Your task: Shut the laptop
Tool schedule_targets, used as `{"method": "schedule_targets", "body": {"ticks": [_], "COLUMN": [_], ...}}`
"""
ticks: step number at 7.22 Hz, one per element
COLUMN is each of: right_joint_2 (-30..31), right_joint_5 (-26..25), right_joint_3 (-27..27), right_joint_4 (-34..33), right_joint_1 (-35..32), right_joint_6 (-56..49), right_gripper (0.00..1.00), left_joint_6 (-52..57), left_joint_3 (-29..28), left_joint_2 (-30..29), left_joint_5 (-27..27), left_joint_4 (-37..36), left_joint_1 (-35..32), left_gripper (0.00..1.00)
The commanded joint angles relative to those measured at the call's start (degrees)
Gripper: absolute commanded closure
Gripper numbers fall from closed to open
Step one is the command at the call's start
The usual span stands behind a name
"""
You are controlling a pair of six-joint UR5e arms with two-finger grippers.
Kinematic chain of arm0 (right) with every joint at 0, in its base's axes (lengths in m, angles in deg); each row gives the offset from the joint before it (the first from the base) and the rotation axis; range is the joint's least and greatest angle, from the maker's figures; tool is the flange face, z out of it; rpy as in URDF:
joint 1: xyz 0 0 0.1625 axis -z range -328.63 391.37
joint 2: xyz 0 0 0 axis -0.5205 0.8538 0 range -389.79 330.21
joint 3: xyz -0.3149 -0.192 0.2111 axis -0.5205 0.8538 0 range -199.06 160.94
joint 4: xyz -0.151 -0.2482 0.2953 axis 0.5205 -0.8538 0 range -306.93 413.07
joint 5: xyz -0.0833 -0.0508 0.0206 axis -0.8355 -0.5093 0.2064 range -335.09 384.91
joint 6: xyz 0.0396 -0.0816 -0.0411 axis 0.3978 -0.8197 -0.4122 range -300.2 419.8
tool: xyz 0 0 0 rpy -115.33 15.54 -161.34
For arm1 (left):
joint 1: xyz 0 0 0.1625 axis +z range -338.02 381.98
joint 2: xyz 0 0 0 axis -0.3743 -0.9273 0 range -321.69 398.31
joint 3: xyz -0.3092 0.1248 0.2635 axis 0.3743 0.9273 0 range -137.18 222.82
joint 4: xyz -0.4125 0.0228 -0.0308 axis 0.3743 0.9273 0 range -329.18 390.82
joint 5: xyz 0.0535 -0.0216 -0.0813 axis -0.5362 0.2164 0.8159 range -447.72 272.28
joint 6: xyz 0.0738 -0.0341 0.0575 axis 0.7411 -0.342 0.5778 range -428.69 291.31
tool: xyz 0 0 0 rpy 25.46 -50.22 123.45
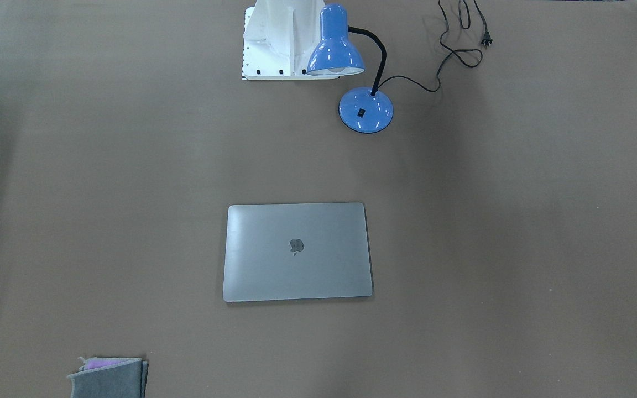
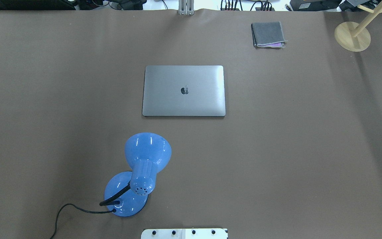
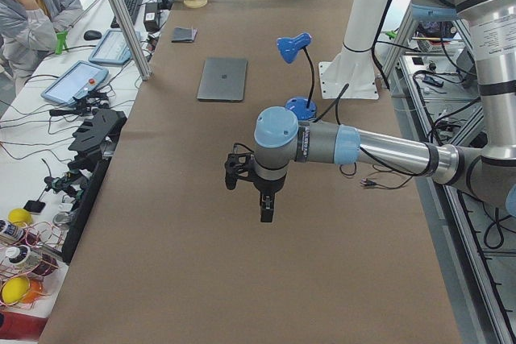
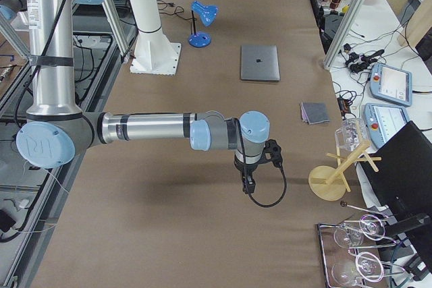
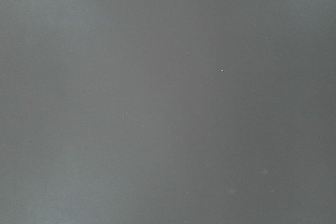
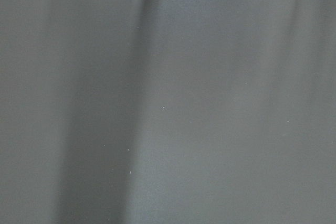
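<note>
The laptop [image 2: 183, 90] lies flat in the middle of the brown table with its lid down and the dark apple logo facing up; it also shows in the front-facing view [image 1: 297, 251], the left view [image 3: 223, 79] and the right view [image 4: 260, 63]. My left gripper [image 3: 267, 209] hangs over the table's left end, far from the laptop. My right gripper [image 4: 248, 184] hangs over the right end, also far away. Both show only in side views, so I cannot tell whether they are open or shut. Both wrist views show only bare table.
A blue desk lamp [image 2: 143, 172] with a black cord [image 2: 65, 212] stands near the robot's white base [image 2: 184, 233]. A folded grey cloth [image 2: 268, 34] lies at the far right. A wooden stand [image 2: 352, 36] is at the far right corner.
</note>
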Motion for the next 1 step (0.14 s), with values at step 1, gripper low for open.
{"method": "schedule_targets", "body": {"ticks": [1], "right_joint_2": [0.12], "right_joint_5": [0.19], "right_joint_3": [0.01], "right_joint_4": [0.0], "right_joint_1": [0.0], "right_joint_6": [0.0], "right_gripper": [0.0], "left_joint_6": [0.15], "left_joint_3": [0.01], "left_joint_2": [0.01], "left_joint_5": [-0.01], "left_joint_4": [0.09], "left_joint_1": [-0.01], "left_gripper": [0.02]}}
